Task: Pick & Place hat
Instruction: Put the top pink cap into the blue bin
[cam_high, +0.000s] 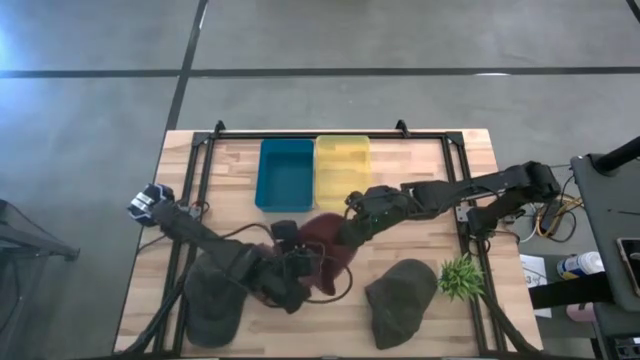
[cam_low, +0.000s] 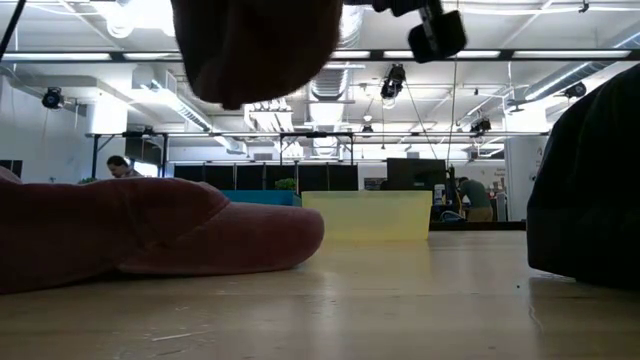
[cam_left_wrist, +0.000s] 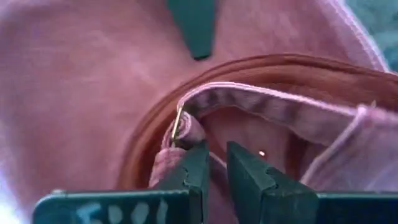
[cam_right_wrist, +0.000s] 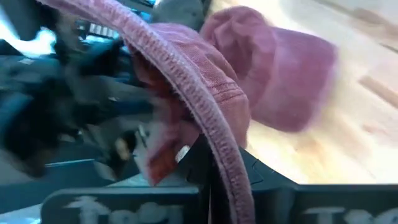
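Maroon fabric first: your hat (cam_high: 325, 240) hangs in the air over mid-table, just in front of the blue bin (cam_high: 285, 173) and yellow bin (cam_high: 342, 168), with both arms meeting on it.

Right gripper (cam_high: 352, 228) reaches in from the right side and, in its wrist view, its fingers are pinched together on the hat's stitched brim edge (cam_right_wrist: 214, 124), which runs up over them. The crown bulges beyond, above the wooden tabletop (cam_right_wrist: 348, 124).

Left gripper (cam_high: 300, 262) reaches in from the left side. In its wrist view you see the two fingers (cam_left_wrist: 196, 168) nearly together, a narrow slot between them, tips at the inner sweatband beside a small brass buckle (cam_left_wrist: 177, 124). Whether they actually hold cloth there, you cannot tell.

Low view: a second maroon hat lies slumped on the wood at left, bins behind it.

Around it: a dark olive cap (cam_high: 212, 295) under the left arm at the front-left, a second dark cap (cam_high: 400, 295) front-right, and a small green plant (cam_high: 460, 275) just beside that one.
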